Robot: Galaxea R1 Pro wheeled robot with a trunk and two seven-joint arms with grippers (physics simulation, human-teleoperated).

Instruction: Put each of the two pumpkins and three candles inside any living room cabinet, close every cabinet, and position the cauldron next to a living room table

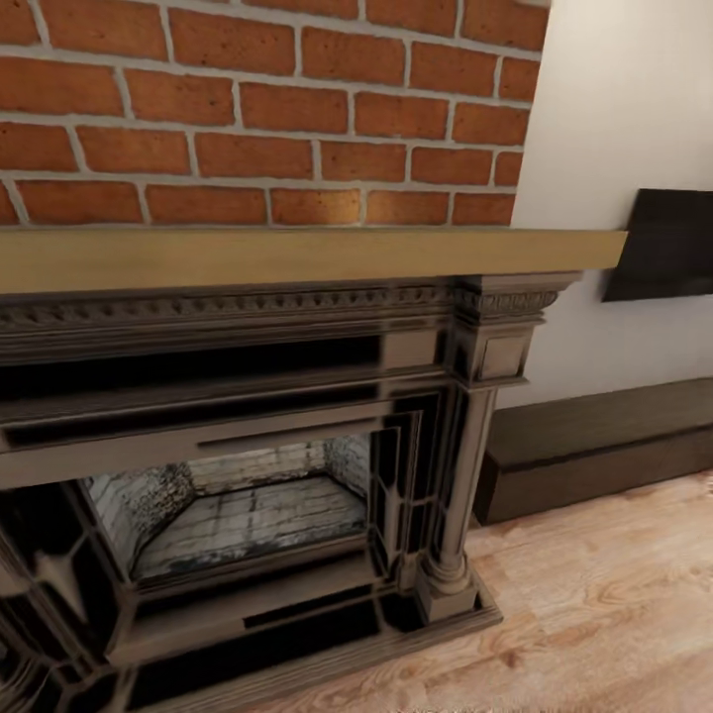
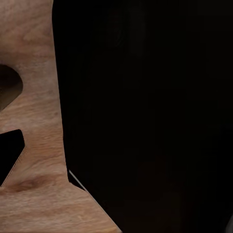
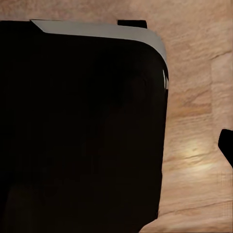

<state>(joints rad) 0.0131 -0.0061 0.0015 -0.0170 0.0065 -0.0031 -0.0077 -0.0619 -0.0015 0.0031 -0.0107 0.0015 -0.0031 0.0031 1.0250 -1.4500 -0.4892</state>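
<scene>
We face the fireplace (image 1: 248, 495) | cabinet (image 1: 604, 446) low at right, shut | grippers' grasp: we cannot tell | risk: base clipping the hearth while turning.

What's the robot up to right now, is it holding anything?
Nothing is being handled in these pictures. The head camera looks at an ornate dark fireplace under a tan mantel shelf and a red brick wall. A long, low dark-brown cabinet sits to its right on the light wood floor. Both wrist cameras show that wood floor and large dark shapes; the fingers cannot be made out. It seems to be on its way.
</scene>
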